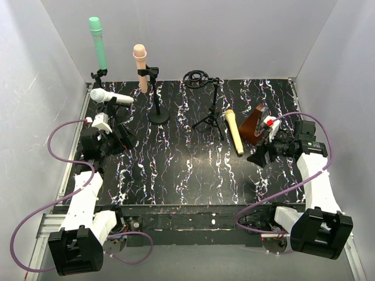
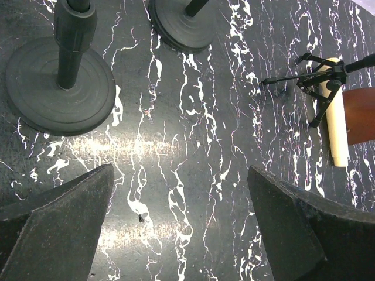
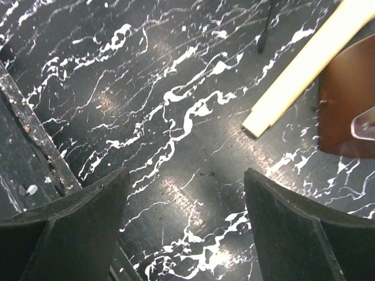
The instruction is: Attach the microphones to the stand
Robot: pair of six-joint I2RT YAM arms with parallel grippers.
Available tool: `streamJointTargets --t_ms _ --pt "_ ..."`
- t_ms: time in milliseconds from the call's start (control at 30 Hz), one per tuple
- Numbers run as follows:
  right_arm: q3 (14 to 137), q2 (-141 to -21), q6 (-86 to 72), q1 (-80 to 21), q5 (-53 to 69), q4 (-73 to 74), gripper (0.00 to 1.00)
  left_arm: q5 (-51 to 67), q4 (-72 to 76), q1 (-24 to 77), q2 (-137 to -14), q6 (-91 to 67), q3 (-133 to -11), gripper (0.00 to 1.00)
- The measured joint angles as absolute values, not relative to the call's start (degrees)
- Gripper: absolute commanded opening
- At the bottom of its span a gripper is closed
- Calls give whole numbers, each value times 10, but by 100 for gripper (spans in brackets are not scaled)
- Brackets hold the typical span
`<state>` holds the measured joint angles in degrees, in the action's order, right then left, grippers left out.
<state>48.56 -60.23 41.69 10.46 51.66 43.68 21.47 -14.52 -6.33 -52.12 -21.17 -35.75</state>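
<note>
Yellow microphone (image 1: pixel 234 132) lies flat on the tabletop (image 1: pixel 176 170), between the tripod stand (image 1: pixel 215 99) and a brown wedge (image 1: pixel 255 124). Mint green microphone (image 1: pixel 97 44), peach-pink microphone (image 1: pixel 140 67) and white microphone (image 1: pixel 109 96) sit on stands. Left jaws and right jaws gape wide, empty.

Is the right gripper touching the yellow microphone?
Apart. The right wrist view shows bare tabletop between the right gripper and the yellow microphone handle's end.

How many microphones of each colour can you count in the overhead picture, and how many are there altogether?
Mint green microphone: 1
Peach-pink microphone: 1
White microphone: 1
Yellow microphone: 1
Total: 4
</note>
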Motion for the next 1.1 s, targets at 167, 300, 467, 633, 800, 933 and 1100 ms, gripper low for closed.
streamJointTargets --t_ms 167,300,467,633,800,933,1100 --pt "482 -624 368 31 427 422 79 221 -143 -63 -522 -213 -357 98" --pt "477 -665 310 -33 347 390 76 225 -140 -63 -522 -215 -357 98" --pt "477 -720 245 -69 270 338 76 231 -136 -62 -523 -217 -357 98" --pt "477 -749 196 -73 222 291 76 234 -133 -60 -523 -217 -357 98" --pt "477 -777 166 -86 203 262 74 234 -133 -59 -523 -217 -357 98" --pt "488 -809 137 -107 179 251 68 236 -133 -59 -523 -218 -357 98" --pt "529 -861 92 -126 133 243 59 236 -133 -59 -523 -219 -357 98"
